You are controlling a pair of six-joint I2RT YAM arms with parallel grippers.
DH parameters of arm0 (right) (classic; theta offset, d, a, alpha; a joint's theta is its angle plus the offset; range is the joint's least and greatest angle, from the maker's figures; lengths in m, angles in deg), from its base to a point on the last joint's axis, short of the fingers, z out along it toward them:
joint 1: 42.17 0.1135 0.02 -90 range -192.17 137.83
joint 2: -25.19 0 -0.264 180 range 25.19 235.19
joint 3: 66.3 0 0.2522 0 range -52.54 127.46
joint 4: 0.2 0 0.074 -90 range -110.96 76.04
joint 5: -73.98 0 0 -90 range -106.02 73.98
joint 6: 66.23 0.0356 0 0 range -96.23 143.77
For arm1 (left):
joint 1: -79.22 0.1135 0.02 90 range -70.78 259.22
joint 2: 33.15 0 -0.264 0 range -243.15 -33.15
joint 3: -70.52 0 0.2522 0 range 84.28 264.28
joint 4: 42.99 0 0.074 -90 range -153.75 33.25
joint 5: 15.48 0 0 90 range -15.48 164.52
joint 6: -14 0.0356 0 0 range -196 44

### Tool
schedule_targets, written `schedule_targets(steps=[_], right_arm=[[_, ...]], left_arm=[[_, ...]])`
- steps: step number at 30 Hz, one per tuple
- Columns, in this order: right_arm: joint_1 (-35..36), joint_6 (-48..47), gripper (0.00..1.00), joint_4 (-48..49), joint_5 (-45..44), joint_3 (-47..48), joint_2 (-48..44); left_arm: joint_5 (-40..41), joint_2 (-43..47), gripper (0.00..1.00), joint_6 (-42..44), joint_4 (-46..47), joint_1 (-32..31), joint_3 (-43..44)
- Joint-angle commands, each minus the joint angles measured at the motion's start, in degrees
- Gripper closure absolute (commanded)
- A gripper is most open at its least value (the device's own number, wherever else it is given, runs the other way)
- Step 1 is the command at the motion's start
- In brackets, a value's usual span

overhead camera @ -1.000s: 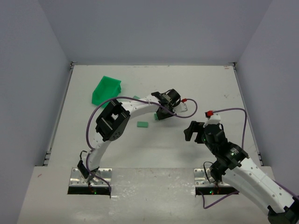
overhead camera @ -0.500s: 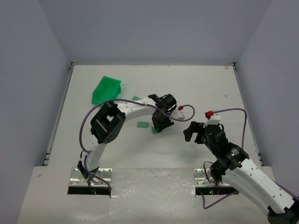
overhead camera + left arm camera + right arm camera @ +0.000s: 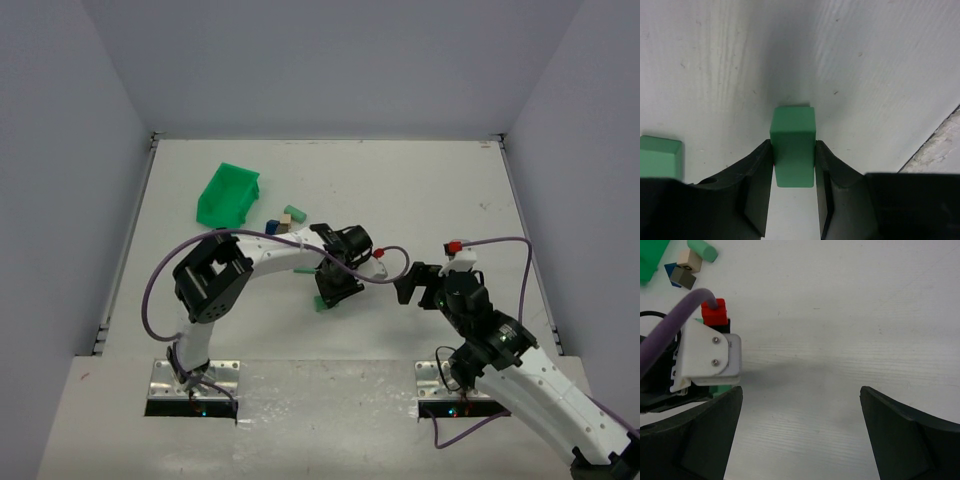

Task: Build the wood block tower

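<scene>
No stacked tower shows; the blocks lie loose. My left gripper [image 3: 333, 290] is shut on a green rectangular block [image 3: 792, 145], held low over the table near its middle; the block's end shows in the top view [image 3: 322, 303]. A second green block [image 3: 659, 156] lies just left of the jaws, partly under the arm in the top view [image 3: 303, 269]. A dark blue piece [image 3: 272, 227], a beige block [image 3: 284, 226] and a pale green cylinder [image 3: 294, 213] lie by the bin. My right gripper [image 3: 413, 285] is open and empty [image 3: 800, 405], just right of the left gripper.
A bright green plastic bin [image 3: 228, 193] stands at the back left. The left wrist's white mount [image 3: 707, 357] and purple cable [image 3: 670, 325] are close in front of the right gripper. The table's near edge [image 3: 940, 150] shows in the left wrist view.
My left gripper has moved toward the near side and a little left, holding the green block, uncovering the loose blocks by the bin. The right gripper has barely shifted.
</scene>
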Motion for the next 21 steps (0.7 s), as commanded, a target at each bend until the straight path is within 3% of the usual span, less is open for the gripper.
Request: schedule_targets(steps=[1,4,5,8,12,14,15,21], right_arm=[[-0.1,0.7,0.01,2.0,-1.5,-0.3,-1.1],[-0.1,0.8,0.01,2.0,-1.5,-0.4,-1.3],[-0.1,0.7,0.01,2.0,-1.5,-0.4,-1.2],[-0.1,0.6,0.01,2.1,-1.4,-0.4,-1.0],[-0.1,0.7,0.01,2.0,-1.3,-0.5,-1.1],[-0.1,0.7,0.01,2.0,-1.2,-0.6,-1.4],[-0.1,0.7,0.01,2.0,-1.2,-0.7,-1.5],[-0.1,0.8,0.01,2.0,-1.1,-0.8,-1.0]], left_arm=[[2.6,3.9,0.73,-2.7,3.3,-2.8,-1.1],[3.7,5.2,0.71,-3.1,3.9,-4.3,-1.9],[4.1,5.9,0.62,-3.3,4.1,-4.6,-2.4],[5.7,6.9,0.48,-3.7,4.4,-5.6,-3.0],[6.9,7.6,0.39,-4.8,4.7,-6.3,-4.1],[7.8,8.4,0.08,-5.3,5.4,-6.4,-4.7],[7.7,9.0,0.0,-5.6,5.9,-6.5,-5.1],[12.6,12.3,0.0,-11.6,8.1,-7.1,-10.1]])
